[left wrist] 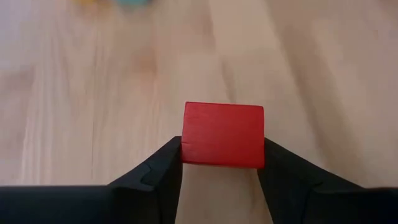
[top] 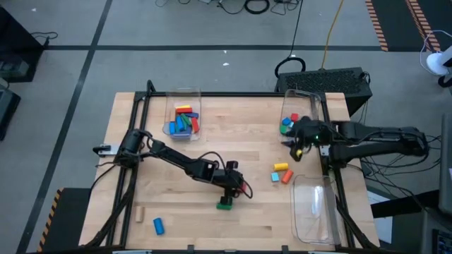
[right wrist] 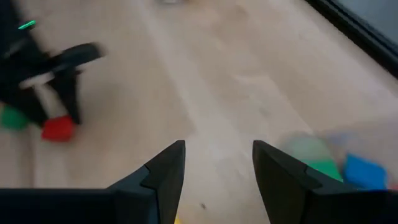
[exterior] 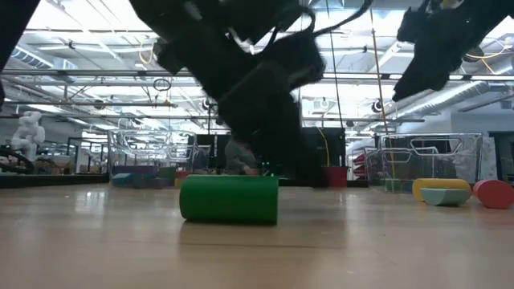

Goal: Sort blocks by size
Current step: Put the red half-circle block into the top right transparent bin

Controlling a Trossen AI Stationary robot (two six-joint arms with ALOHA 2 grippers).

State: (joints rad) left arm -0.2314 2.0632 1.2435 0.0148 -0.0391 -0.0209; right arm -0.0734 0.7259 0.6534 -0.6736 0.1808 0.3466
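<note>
A red block [left wrist: 224, 134] is above mid-table between the fingers of my left gripper [left wrist: 222, 155], which is shut on it; the right wrist view shows this red block [right wrist: 58, 127] too. A green cylinder block [top: 224, 204] lies on its side just nearer the front edge, beside that gripper [top: 239, 188]. My right gripper [right wrist: 217, 168] hangs open over the table's right part [top: 299, 146], with nothing between its fingers. Yellow, teal and orange blocks [top: 282, 173] lie near it. My left gripper pinches the red block by two opposite sides [left wrist: 186, 146] between its two fingers. The fingers slant down, coming from the table's left. The block is held with its underside a little above the table.
A clear bin [top: 182, 116] at the far left holds several blocks. Another bin [top: 296, 113] at the far right holds red, blue and green ones. A third bin [top: 314, 208] stands at the near right. A blue cylinder [top: 159, 225] and a plain wooden block [top: 140, 213] lie near the front left.
</note>
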